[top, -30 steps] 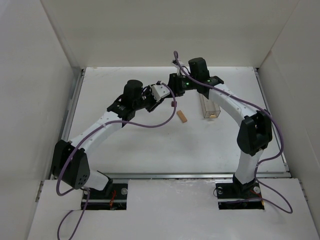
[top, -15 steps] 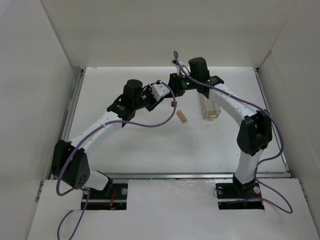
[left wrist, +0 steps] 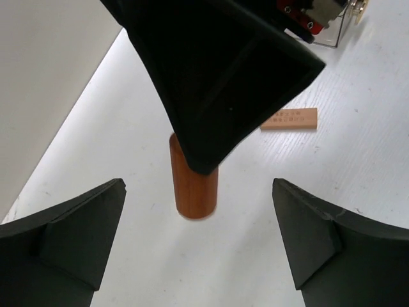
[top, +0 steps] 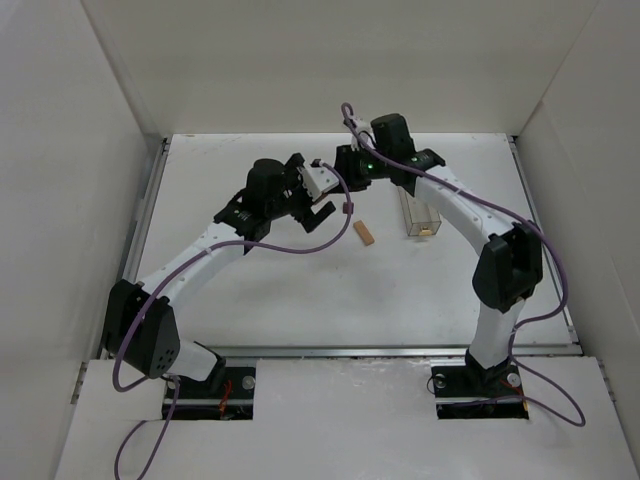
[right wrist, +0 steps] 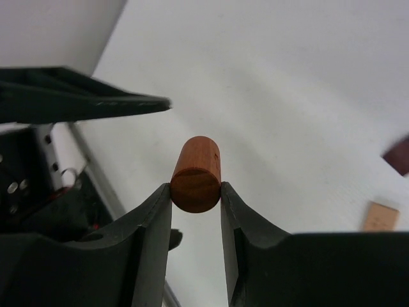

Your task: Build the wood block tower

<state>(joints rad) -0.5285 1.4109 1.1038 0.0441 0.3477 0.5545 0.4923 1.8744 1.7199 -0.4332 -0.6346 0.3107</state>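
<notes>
An orange-brown round block (right wrist: 197,174) is held in the air, and my right gripper (right wrist: 196,188) is shut on its upper end. The left wrist view shows the same round block (left wrist: 193,185) with its base well above the table, its top hidden by the right gripper's black finger (left wrist: 217,70). My left gripper (top: 310,190) is wide open, its fingers (left wrist: 77,230) on either side short of the block and apart from it. The pale tan bar (top: 365,233) lies flat to the right. A dark red-brown piece (right wrist: 399,155) shows at the right wrist view's edge.
A clear plastic box (top: 420,215) lies on the table under the right forearm, just right of the tan bar (left wrist: 289,119). White walls enclose the table on three sides. A purple cable (top: 345,205) hangs from the left wrist.
My left gripper's jaws have opened wide from shut, close beside the right gripper. The right gripper has shifted slightly left and still grips the round block.
</notes>
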